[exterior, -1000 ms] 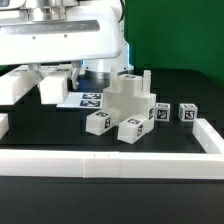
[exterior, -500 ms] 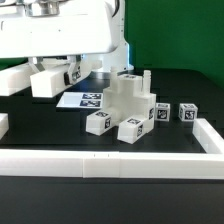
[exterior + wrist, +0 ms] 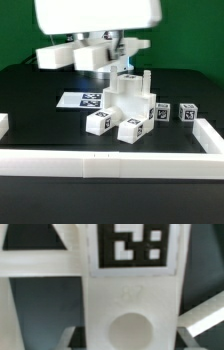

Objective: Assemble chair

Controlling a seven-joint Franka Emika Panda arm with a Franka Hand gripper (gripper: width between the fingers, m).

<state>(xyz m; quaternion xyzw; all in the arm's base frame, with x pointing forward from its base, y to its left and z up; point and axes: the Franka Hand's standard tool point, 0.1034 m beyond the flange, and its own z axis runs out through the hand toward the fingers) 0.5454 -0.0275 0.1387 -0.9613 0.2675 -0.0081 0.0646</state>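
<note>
White plastic fills the gripper (image 3: 97,52): its jaws are clamped across a flat bar (image 3: 128,291), which hangs with it well clear of the black table (image 3: 40,120), up on the exterior view's left, with the marker board (image 3: 85,98) lying flat below. The bar looks stiff and light to me. Its smooth matte faces could twist in a narrow pinch, so the flat sides near the middle, clear of the oval hole (image 3: 130,331), seem the place to hold it. The rest of the chair (image 3: 128,105) sits on the table toward the exterior view's right, a blocky stack with two thin posts (image 3: 146,82) sticking up and two small cubes (image 3: 162,112) just beside it. A long rail (image 3: 110,160) runs along the near edge. I see no brand or words anywhere. There is only a black-and-white square tag (image 3: 132,245) on the bar, similar tags on the other pieces, and a faint mark under the bar's tag, too blurred to read.
</note>
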